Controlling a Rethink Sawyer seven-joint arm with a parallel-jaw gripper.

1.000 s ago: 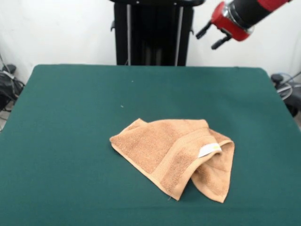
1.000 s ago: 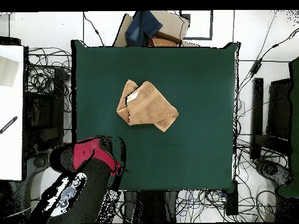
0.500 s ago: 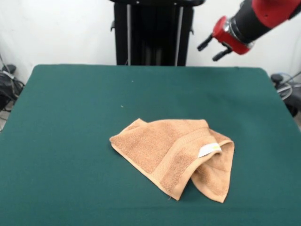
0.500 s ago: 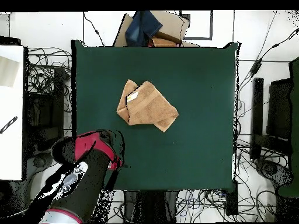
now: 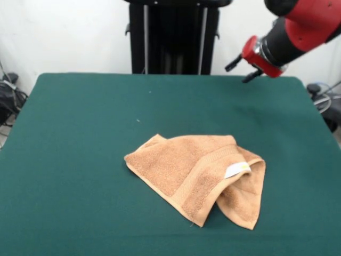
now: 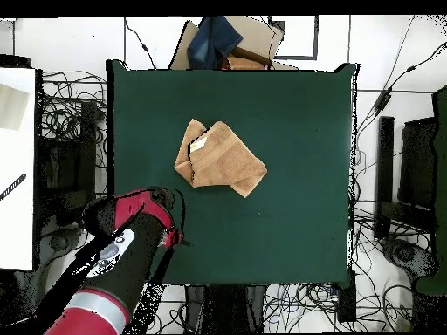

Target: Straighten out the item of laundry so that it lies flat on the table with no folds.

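The item of laundry, a tan terry towel [image 5: 184, 168] [image 6: 223, 161], lies crumpled on the green table [image 5: 80, 133] [image 6: 288, 131], a little right of centre in the front view. One side is folded over the rest, and its white tag [image 5: 237, 169] [image 6: 199, 142] faces up on that fold. My gripper [image 5: 241, 71] [image 6: 177, 236] hangs in the air above the far right part of the table, well away from the towel. It is open, with nothing between its two black fingers.
In the overhead view, tangled cables [image 6: 65, 113] lie on the floor around the table. A cardboard box with a blue thing on it [image 6: 218, 42] sits past the table's top edge. A white surface [image 6: 16, 157] stands at the left.
The arm has come lower in the front view, bringing the open gripper closer to the table's far edge. The towel has not moved.
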